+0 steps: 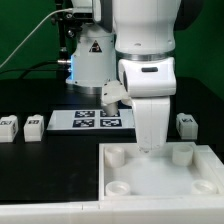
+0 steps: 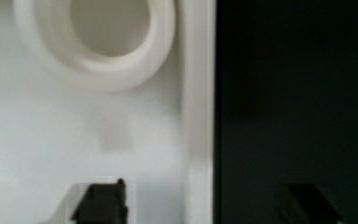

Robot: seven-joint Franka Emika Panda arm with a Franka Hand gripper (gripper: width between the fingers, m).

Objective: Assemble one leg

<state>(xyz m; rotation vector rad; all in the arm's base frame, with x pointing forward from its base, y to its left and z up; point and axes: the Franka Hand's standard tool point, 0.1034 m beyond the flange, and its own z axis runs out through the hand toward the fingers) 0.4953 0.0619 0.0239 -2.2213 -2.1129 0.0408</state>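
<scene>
Three legs show in the exterior view, small white tagged blocks on the black table: two at the exterior view's left (image 1: pixel 9 125) (image 1: pixel 34 125) and one at its right (image 1: pixel 186 123). My gripper (image 1: pixel 150 142) hangs low over the far edge of the large white tray piece (image 1: pixel 155 178), away from every leg. In the wrist view the gripper (image 2: pixel 206 205) is open and empty. One dark fingertip (image 2: pixel 101 203) is over the tray's white surface (image 2: pixel 51 130), the other over the black table. A round corner socket (image 2: pixel 105 40) lies ahead of it.
The marker board (image 1: pixel 90 121) lies behind the tray, between the legs. A dark stand with a lit device (image 1: pixel 88 60) stands at the back. The tray's straight edge (image 2: pixel 201 110) runs between my fingers.
</scene>
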